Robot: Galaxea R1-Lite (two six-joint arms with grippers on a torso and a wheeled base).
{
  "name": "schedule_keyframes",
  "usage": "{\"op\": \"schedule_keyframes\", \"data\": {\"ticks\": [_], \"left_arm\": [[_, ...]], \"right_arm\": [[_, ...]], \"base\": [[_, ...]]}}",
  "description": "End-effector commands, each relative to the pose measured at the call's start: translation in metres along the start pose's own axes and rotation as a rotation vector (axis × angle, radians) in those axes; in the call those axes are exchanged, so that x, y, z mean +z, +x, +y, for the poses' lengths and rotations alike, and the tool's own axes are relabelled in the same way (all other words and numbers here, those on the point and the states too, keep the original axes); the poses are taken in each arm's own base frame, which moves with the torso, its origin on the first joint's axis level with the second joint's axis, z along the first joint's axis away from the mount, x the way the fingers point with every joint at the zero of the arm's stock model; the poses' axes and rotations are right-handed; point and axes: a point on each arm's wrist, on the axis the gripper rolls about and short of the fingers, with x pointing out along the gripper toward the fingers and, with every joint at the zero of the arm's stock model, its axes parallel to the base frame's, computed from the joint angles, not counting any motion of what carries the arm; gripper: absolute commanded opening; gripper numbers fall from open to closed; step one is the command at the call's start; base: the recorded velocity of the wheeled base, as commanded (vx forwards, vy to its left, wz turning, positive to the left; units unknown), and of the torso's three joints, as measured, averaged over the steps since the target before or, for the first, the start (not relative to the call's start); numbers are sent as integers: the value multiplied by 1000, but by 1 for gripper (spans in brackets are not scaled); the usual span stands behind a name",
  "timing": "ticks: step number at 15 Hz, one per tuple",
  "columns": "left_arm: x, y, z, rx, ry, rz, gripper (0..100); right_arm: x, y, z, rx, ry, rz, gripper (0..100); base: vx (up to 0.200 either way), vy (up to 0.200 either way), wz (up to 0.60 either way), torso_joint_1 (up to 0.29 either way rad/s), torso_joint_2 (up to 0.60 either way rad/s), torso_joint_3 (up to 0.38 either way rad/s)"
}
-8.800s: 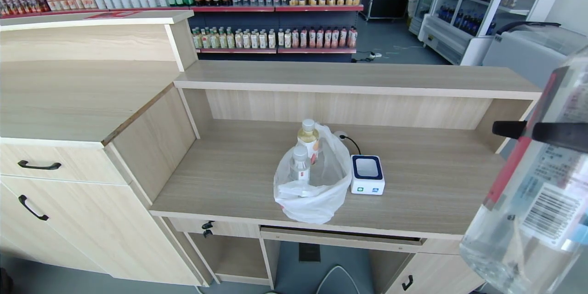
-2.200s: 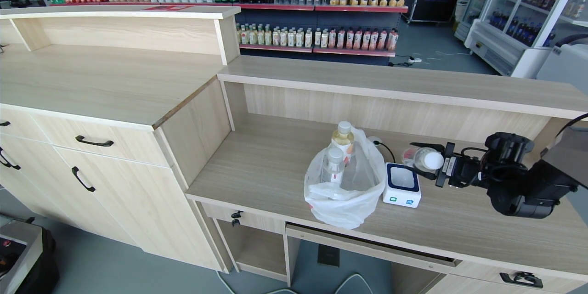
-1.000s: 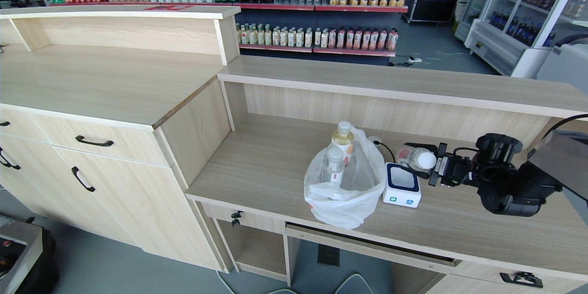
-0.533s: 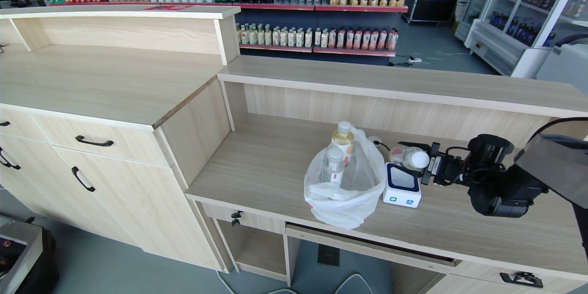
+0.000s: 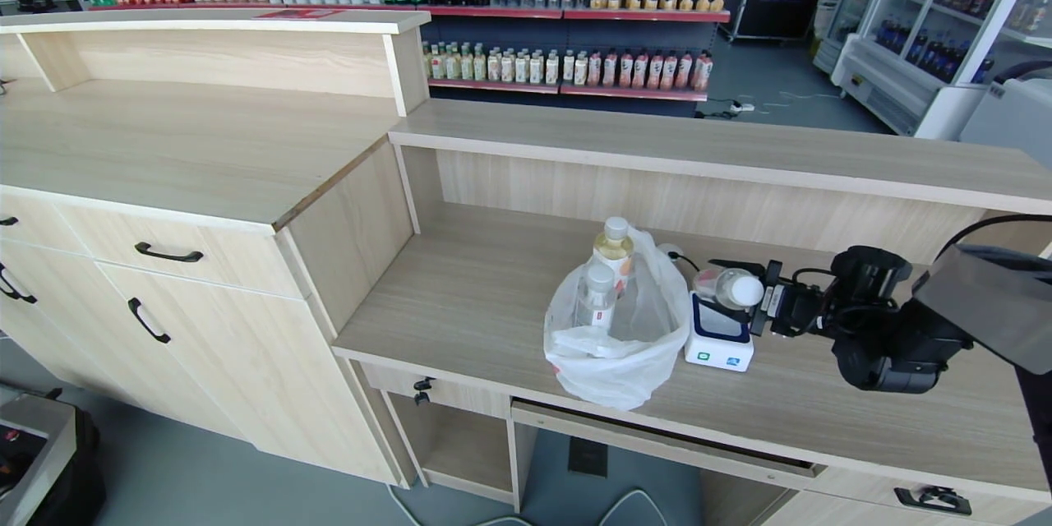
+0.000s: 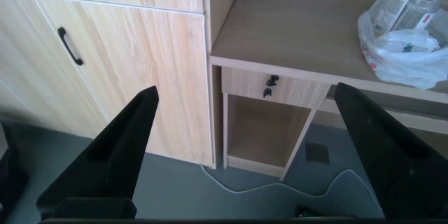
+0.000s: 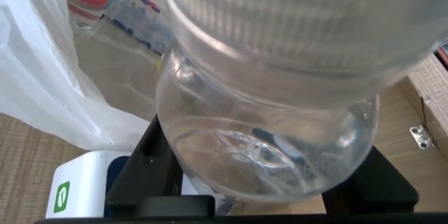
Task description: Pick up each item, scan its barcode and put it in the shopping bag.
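My right gripper point(image 5: 734, 289) is shut on a clear water bottle point(image 5: 713, 283) with a white cap point(image 5: 747, 291), held on its side just above the white scanner point(image 5: 717, 339). In the right wrist view the water bottle point(image 7: 269, 122) sits close up between the jaws, its ribbed cap point(image 7: 301, 21) toward the camera, with the scanner point(image 7: 73, 189) below. The white shopping bag point(image 5: 612, 349) stands left of the scanner and holds a yellow drink bottle point(image 5: 614, 251) and a clear bottle point(image 5: 597, 296). My left gripper point(image 6: 245, 157) hangs open and holds nothing, raised in front of the counter.
The scanner's black cable point(image 5: 686, 261) runs to the counter's back wall. A raised ledge point(image 5: 707, 148) overhangs the rear of the worktop. Bare worktop point(image 5: 460, 296) lies left of the bag and in front of my right arm. The bag point(image 6: 409, 42) sits above a pull-out tray and open space.
My right gripper has carried the water bottle leftward, from well right of the scanner to over its top. The bag and its bottles have not moved.
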Motion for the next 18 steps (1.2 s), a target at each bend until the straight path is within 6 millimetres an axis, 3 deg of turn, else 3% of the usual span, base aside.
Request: {"op": "schedule_keyframes", "data": {"ticks": [1,3,4,6,8,11,14,18], "left_arm": [[0,0,0,0,0,0,100],[0,0,0,0,0,0,100],[0,0,0,0,0,0,100],[0,0,0,0,0,0,100],[0,0,0,0,0,0,100],[0,0,0,0,0,0,100],[0,0,0,0,0,0,100],[0,0,0,0,0,0,100]], "right_arm": [[-2,0,3,3,4,1,0],[1,0,-3,-3,6,-1,0],[14,0,-20,-21,30,-14,0],[51,-11,-56,-83,145,12,0],[90,-33,-79,-222,338,113,0],[135,-51,-95,-515,664,271,0],[152,-47,-97,-765,906,420,0],[166,-28,-78,-964,916,626,0]], "base": [[0,0,0,0,0,0],[0,0,0,0,0,0],[0,0,0,0,0,0],[0,0,0,0,0,0],[0,0,0,0,0,0],[0,0,0,0,0,0],[0,0,0,0,0,0],[0,0,0,0,0,0]]}}
